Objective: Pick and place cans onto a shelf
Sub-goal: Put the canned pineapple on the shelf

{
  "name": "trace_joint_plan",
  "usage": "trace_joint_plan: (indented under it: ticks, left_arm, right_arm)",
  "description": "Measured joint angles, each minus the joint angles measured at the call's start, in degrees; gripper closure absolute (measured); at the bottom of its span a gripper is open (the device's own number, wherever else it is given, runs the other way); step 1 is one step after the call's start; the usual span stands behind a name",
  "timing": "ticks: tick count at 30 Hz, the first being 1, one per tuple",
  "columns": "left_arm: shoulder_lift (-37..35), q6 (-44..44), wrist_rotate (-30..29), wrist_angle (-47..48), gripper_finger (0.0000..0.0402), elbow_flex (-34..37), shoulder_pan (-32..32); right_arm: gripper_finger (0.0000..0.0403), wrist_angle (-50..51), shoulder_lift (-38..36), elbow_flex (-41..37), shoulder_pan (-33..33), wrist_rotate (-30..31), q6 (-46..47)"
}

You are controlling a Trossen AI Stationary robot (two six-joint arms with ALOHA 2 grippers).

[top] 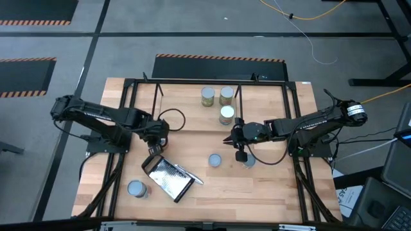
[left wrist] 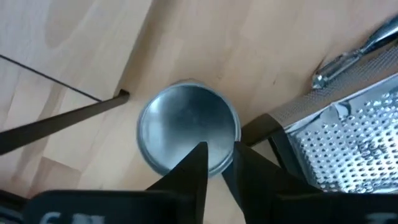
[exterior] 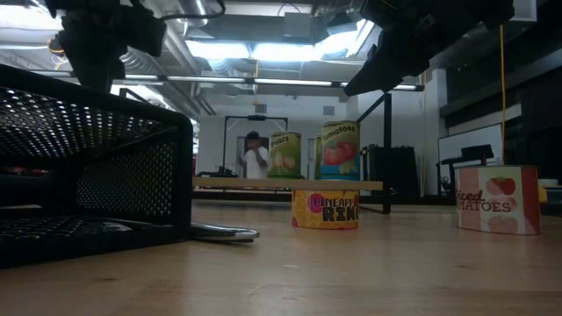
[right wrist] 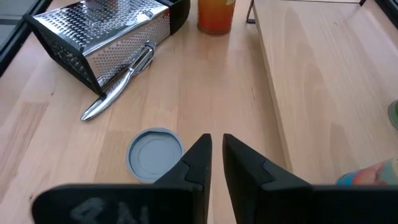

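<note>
Left gripper (left wrist: pixel 214 165) hides its can (left wrist: pixel 186 124) from above; fingers narrowly parted, poised over the lid beside the grater (left wrist: pixel 348 143). Right gripper (right wrist: pixel 214 158), fingers nearly closed, holds nothing; blue-lidded can (right wrist: pixel 154 153) just beside.

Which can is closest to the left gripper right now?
The silver-topped can directly beneath the left gripper, beside the grater. The other cans in the high view stand farther off, three of them on the shelf.

Grater (top: pixel 168 178) crowding left-side can (left wrist: pixel 188 127)
</note>
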State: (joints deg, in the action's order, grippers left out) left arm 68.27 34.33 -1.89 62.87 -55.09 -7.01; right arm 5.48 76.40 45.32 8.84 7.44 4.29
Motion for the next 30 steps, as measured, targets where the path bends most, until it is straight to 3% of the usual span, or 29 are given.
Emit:
trace_joint_plan:
  ticks: [7,16,30]
  left_arm:
    - [0.0,-4.5,1.5,-0.4,0.0299,0.0,-1.1]
    - [0.0,-9.3,-1.3,-0.5,0.0299,0.0,-5.8]
    - [0.0,-9.5,-6.3,-0.5,0.0304,0.0,-9.6]
  right_arm:
    - [0.0357,0.0,0.0,0.0,0.0,0.0,0.0]
    - [0.0357,0.0,0.0,0.0,0.0,0.0,-0.1]
    - [0.0357,0.0,0.0,0.0,0.0,0.0,-0.2]
